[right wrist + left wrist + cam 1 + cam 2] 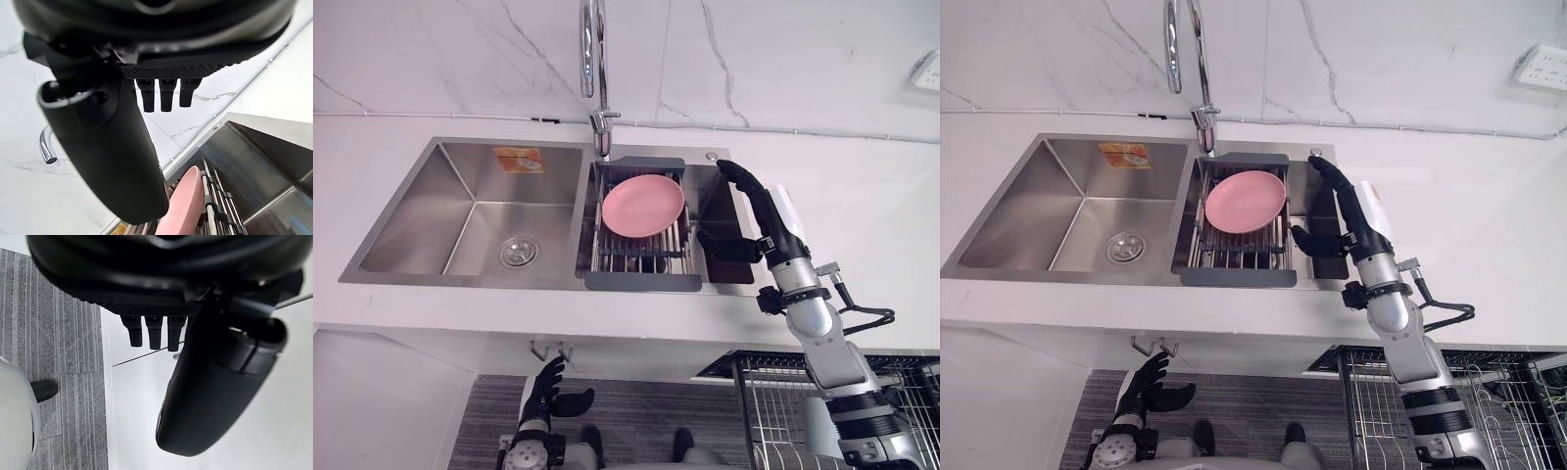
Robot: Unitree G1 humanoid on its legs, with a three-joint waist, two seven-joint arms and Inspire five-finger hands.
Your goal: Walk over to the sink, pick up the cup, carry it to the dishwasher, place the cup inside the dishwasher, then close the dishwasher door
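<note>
White countertop (881,206) runs across, marble wall (783,59) behind it. Double steel sink (460,166) is set in the countertop; the left basin is bare steel with a round drain (518,252) and an orange sticker (519,159) on its back wall. Grey striped floor (489,411) is below the counter edge. A wire rack (773,411) sticks out under the counter at lower right, below the right arm. A grey-framed dish rack (641,281) sits across the right basin, with a pink plate (642,206) lying on its bars, slightly tilted. Some dark shapes show under the bars, too hidden to tell what they are. Cup: cannot tell where it is, nothing readable as a cup in the sink or in either hand. Chrome faucet (592,49) rises at the back between the two basins. Right hand (762,217) hangs over the right end of the right basin, just beside the dish rack, fingers straight and pointing to the back rim, thumb spread toward the rack, holding nothing; its wrist view shows the straight fingertips (166,100) with the plate edge-on past them. Left hand (548,387) is low in front of the cabinet, over the floor, fingers loosely spread, empty. A white wall socket (928,73) is at far upper right.
</note>
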